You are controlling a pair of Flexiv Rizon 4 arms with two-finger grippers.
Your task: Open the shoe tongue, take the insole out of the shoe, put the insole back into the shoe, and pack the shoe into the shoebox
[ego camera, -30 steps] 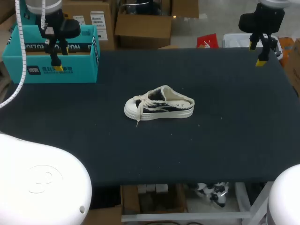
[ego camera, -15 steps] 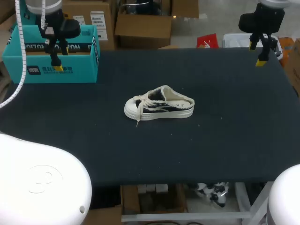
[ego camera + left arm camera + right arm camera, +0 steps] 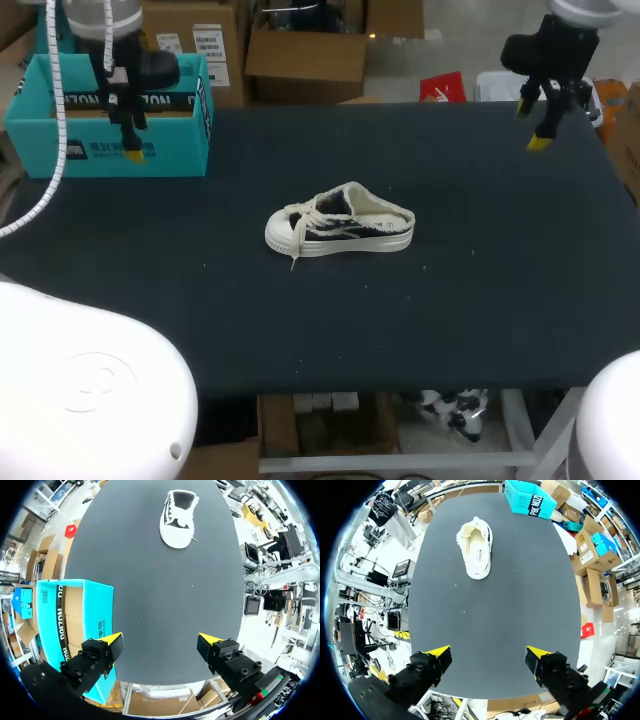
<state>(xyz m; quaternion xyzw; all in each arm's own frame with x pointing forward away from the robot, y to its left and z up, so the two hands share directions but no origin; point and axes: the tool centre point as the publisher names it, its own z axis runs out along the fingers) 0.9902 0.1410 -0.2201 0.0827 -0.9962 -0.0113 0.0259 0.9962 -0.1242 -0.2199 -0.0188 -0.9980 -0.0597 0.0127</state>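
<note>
Left and right jaws stand apart, far from the shoe [image 3: 338,228]; best pin its heel while lifting the tongue, probably tucked under the laces [image 3: 303,214].

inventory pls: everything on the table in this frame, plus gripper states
table: 1, black top, carries the shoe and the box.
shoe: 1, black and white with cream lining and cream laces, upright on its sole near the table's middle, toe toward my left arm's side, one lace end trailing onto the table by the toe.
shoebox: 1, teal, open on top, at the table's far left corner.
insole: cannot tell it apart from the shoe's cream inside.
left gripper: 1, black with yellow tips, open, holding nothing, above the shoebox's near wall.
right gripper: 1, black with yellow tips, open, holding nothing, above the table's far right corner.
</note>
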